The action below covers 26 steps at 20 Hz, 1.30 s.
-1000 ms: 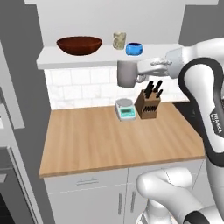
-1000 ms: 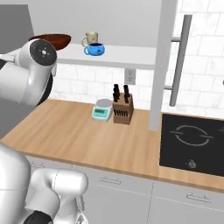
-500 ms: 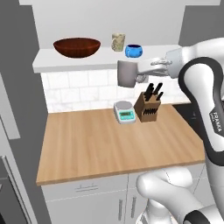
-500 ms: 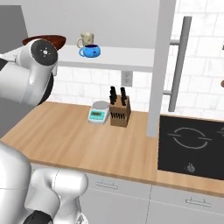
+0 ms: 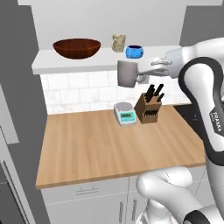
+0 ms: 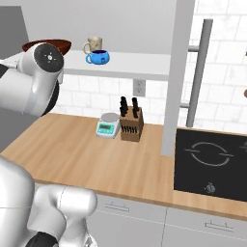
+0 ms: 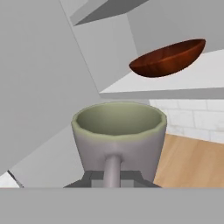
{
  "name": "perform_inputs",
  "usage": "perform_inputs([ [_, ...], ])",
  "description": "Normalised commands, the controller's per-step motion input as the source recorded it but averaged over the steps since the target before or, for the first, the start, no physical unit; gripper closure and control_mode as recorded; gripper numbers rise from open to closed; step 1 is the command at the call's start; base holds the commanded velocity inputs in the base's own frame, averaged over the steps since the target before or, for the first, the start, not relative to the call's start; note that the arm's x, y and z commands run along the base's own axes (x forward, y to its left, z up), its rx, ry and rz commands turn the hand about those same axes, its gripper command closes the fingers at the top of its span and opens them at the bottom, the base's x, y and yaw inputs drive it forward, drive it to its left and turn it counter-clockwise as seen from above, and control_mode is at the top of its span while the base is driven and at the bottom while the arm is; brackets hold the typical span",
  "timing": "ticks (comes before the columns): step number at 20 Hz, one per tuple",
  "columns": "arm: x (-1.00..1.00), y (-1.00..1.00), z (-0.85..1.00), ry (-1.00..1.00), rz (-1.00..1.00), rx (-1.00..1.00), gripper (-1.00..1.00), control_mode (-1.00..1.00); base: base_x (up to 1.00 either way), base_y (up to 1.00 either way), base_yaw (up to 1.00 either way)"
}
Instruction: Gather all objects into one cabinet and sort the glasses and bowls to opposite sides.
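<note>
Item 1, grey mug [image 5: 127, 73]: carried in the air by its handle, upright, mouth up, just in front of and slightly below the front edge of the white shelf [image 5: 78, 64], above the tabletop [image 5: 109, 140]. In the hand view the handle runs straight down from the cup wall into the gripper [image 7: 112, 180], so the fingers are closed narrow on the handle with the cup body just beyond them; the fingertips themselves are hard to make out. In the left base view the gripper comes in from the mug's right side, level with it. Items 2 to 4, already on the shelf: wooden bowl [image 5: 77, 47] toward the left end, beige mug [image 5: 118, 43] near the middle and toward the back, blue mug [image 5: 134, 51] just right of and in front of the beige mug. Status, as judged: 3 of 4 pieces are gathered on the shelf, 1 is in hand and not yet set down. Sorting looks unfinished, since the grey mug is still to be placed; it needs a place by the other 2 mugs, and the wooden bowl is already on its own side. Other stock on the tabletop: kitchen scale [image 5: 124, 113] and knife block [image 5: 148, 107], side by side against the tiled wall, below the mug.
</note>
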Motion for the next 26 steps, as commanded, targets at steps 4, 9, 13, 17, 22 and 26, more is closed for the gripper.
perform_inputs([
  [4, 0.04, 0.00, 0.00, 0.00, -0.02, 0.01, 1.00, -1.00, 0.05, 0.00, 0.00],
  [9, 0.02, -0.03, 0.26, 0.00, -0.24, 0.16, 1.00, -1.00, 0.00, 0.00, 0.00],
  [13, 0.01, -0.29, 0.28, 0.00, -0.32, 0.11, 1.00, -1.00, 0.00, 0.00, 0.00],
  [17, 0.26, -0.55, 0.09, 0.00, -0.39, 0.00, 1.00, -1.00, 0.00, 0.00, 0.00],
  [22, 0.39, -0.39, 0.06, 0.01, -0.31, -0.04, 1.00, -1.00, 0.00, 0.00, 0.00],
  [26, 0.07, -0.04, 0.01, 0.02, 0.00, -0.19, 1.00, -1.00, 0.00, 0.00, 0.00],
])
